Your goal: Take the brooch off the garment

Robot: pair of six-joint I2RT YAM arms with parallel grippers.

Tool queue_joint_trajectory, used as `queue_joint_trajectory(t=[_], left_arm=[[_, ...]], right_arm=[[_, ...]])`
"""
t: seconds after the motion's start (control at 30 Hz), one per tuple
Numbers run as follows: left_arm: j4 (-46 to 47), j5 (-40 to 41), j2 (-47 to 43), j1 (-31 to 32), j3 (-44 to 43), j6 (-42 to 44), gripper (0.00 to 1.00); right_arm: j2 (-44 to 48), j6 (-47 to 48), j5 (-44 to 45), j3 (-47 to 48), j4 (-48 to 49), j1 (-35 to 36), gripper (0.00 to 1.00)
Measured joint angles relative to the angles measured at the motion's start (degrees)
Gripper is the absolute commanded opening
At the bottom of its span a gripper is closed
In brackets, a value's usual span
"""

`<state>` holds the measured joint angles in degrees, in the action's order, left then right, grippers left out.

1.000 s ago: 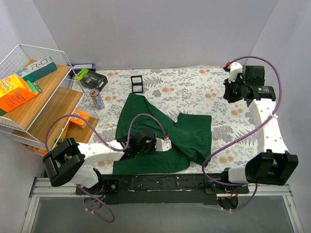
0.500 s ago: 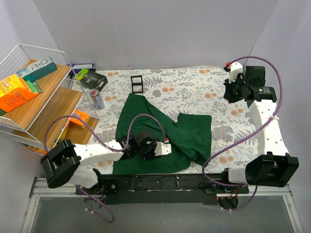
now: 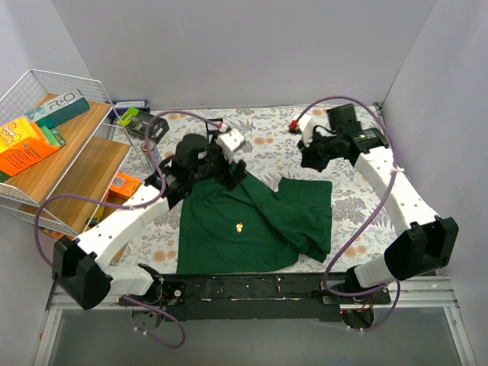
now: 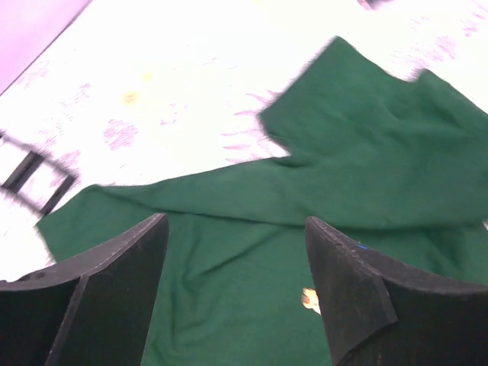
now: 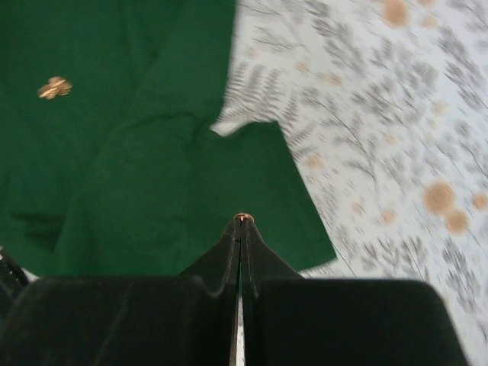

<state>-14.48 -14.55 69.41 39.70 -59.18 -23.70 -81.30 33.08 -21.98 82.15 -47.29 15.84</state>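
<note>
Subject: the brooch [image 3: 239, 226], a small gold piece pinned to the flat front of the dark green shirt [image 3: 206, 236]. In the top view it is found slightly left of centre in the lower half of the frame. The shirt is spread on the flowered tablecloth [image 3: 358, 191], with its right part folded over in a ridge.

Left gripper [image 4: 235, 225]: the fingers are spread wide and nothing is held between them. In the top view it is placed over the upper corner of the shirt, and the brooch lies straight below it in the frame. In the left wrist view the brooch appears at the lower right, partly hidden behind the inner edge of the right-hand finger [image 4: 358, 297].

Right gripper [image 5: 242, 221]: the fingers are pressed together and nothing is pinched. In the top view it is held over bare tablecloth, upper right of the shirt. In the right wrist view the brooch is seen far off at the upper left, with the folded ridge of cloth between.

Finding: the left gripper is judged the nearer, with an unobstructed line down to the brooch. No long axis can be assigned; the piece reads as a small cross or clover, too small to resolve. The pin fastening is not visible.
</note>
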Motion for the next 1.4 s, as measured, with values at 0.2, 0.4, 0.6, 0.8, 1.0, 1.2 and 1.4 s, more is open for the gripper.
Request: queue_joint_trajectory(t=[0.2, 0.4, 0.6, 0.8, 1.0, 1.2, 1.4], left_arm=[[-5.77, 1.92, 14.05, -11.08, -16.41, -9.55, 0.83], [-8.07, 1.66, 18.18, -18.18, -22.53, -18.6, 0.84], [-7.91, -0.15, 18.21, -21.38, -29.05, -23.28, 0.84], [-7.65, -1.18, 18.23, -21.57, -33.55, -23.65, 0.84], [-7.78, -1.66, 18.25, -21.57, -34.36, -23.41, 0.84], [-7.8, -2.08, 18.25, -21.57, -34.42, -23.02, 0.84], [-7.8, -2.73, 18.25, -21.57, -34.42, -23.02, 0.84]], right_arm=[[-6.62, 6.75, -4.48, 0.2, -2.84, 12.96, 0.01], [-13.42, 8.55, -6.86, 1.11, -5.09, 20.96, 0.01], [-15.58, 8.15, -5.09, 0.85, -4.33, 28.15, 0.01], [-17.86, 7.63, 1.22, 0.46, -1.01, 34.91, 0.01], [-22.38, 7.63, 6.91, 0.48, 1.46, 38.91, 0.01], [-26.58, 7.61, 8.26, 2.01, 2.36, 40.87, 0.01], [-29.22, 7.61, 8.26, 4.26, 2.93, 42.36, 0.01]])
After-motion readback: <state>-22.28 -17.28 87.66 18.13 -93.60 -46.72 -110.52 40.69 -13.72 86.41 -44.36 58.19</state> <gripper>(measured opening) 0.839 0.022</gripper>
